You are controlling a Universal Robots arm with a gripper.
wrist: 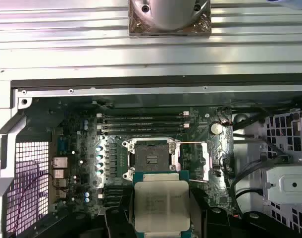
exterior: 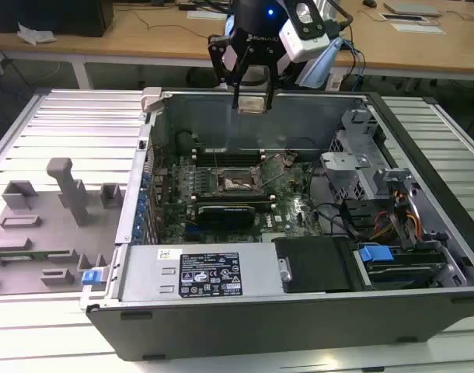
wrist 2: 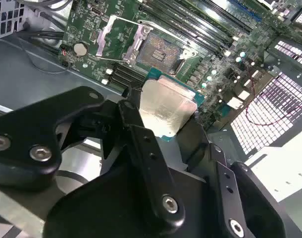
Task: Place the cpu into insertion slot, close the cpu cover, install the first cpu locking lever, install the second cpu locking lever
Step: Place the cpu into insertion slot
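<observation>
Silvery-tan metal faces up on the cpu [exterior: 251, 106], which hangs flat in the air over the open computer case [exterior: 221, 128]. It is well above the motherboard [exterior: 293, 207] and roughly over the insertion slot [exterior: 238, 183].

The slot lies bare, its contact field exposed. In the second wrist view the cpu cover [wrist 2: 104, 35] stands swung open beside it, so nothing has been seated or closed.

The main risk, as I judge it, lies in the contacts. If the chip comes down tilted, turned the wrong way or off-centre, it could bend them or sit proud of the frame. The hold takes only two opposite edges, so a slip or twist in the grasp could cause that tilt. The raised cover and the thin wire levers stand close to the slot and could be knocked on the way down.

The gripper [exterior: 252, 96] is closed only as far as the chip's width, a finger [wrist 2: 136, 124] pressed to each side. It touches nothing else. The case rests on a slatted metal tabletop [exterior: 66, 124].
</observation>
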